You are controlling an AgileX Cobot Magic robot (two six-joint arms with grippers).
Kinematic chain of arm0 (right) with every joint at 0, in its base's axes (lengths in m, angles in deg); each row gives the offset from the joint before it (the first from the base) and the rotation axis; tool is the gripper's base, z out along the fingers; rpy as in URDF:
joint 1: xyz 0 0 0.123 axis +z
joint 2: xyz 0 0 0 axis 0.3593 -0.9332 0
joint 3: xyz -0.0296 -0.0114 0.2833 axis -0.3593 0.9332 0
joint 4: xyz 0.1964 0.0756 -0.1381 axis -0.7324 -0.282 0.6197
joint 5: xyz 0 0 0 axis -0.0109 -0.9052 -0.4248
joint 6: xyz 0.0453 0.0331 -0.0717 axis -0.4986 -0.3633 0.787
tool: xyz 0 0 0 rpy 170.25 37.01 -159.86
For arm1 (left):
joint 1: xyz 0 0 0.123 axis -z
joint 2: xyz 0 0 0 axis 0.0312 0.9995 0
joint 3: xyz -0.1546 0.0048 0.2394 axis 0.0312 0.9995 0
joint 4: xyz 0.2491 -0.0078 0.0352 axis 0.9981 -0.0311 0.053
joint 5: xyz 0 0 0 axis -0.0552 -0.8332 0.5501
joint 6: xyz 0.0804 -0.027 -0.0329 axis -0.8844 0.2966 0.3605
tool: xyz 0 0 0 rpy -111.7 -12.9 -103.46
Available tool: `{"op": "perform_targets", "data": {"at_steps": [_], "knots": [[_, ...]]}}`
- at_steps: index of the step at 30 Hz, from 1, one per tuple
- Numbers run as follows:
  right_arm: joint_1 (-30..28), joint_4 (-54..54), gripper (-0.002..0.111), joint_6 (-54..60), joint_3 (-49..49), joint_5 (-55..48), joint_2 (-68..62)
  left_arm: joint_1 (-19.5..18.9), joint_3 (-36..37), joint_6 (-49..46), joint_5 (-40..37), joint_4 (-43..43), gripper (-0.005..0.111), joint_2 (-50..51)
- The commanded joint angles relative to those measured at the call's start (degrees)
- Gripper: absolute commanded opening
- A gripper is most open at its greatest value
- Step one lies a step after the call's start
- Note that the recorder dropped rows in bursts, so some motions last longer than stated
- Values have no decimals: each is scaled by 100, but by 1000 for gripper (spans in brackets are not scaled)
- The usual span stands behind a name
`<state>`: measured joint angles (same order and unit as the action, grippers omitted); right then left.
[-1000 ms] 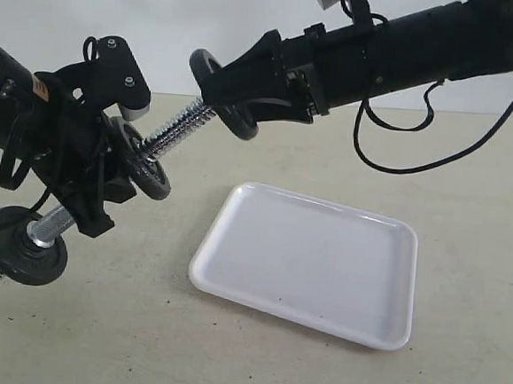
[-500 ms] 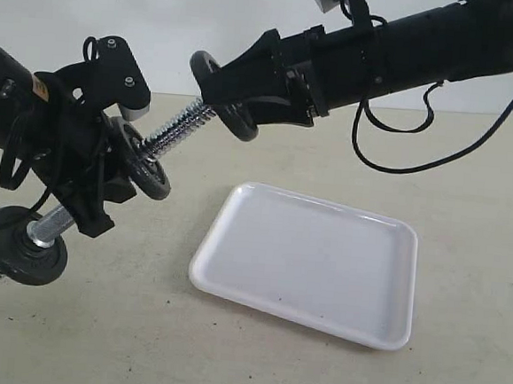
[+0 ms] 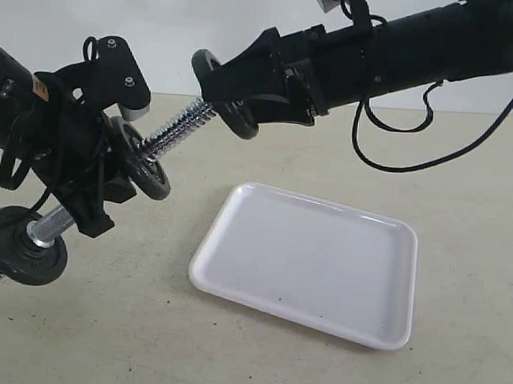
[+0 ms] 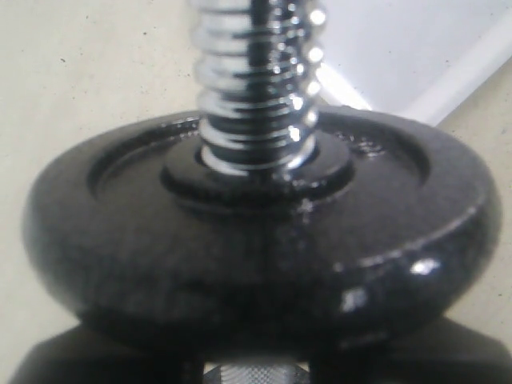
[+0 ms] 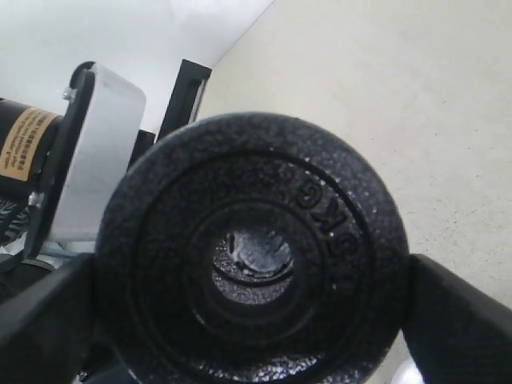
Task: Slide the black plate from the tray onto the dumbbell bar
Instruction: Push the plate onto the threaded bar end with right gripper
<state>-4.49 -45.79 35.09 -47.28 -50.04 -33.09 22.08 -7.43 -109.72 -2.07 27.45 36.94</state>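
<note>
In the exterior view my left gripper (image 3: 97,179) is shut on the smooth middle of the dumbbell bar (image 3: 174,129), which slants up to the right. Two small black discs (image 3: 143,162) (image 3: 25,247) sit on the bar. My right gripper (image 3: 233,97) is shut on the black plate (image 3: 222,90), held on edge at the bar's upper threaded end. In the right wrist view the black plate (image 5: 252,200) fills the frame between my fingers (image 5: 468,320), and the bar's tip (image 5: 258,250) shows through the centre hole. The white tray (image 3: 232,279) lies empty.
The left wrist view shows one black disc (image 4: 256,232) on the threaded bar (image 4: 256,80), with a tray corner (image 4: 424,56) behind it. A black cable (image 3: 392,163) hangs from the right arm above the tan tabletop (image 3: 471,173).
The right gripper and its plate have stayed still at the bar's end. The left arm and bar have not moved.
</note>
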Motion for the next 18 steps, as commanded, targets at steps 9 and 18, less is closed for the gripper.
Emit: {"op": "perform_targets", "data": {"at_steps": [9, 18], "knots": [[13, -472, 0, 36, -21, -2, 77, 14, -237, -91, 1887, 71, 4, -297], [13, -560, 0, 36, -21, 20, 77, 14, -237, -130, 1920, 71, 4, -297]]}}
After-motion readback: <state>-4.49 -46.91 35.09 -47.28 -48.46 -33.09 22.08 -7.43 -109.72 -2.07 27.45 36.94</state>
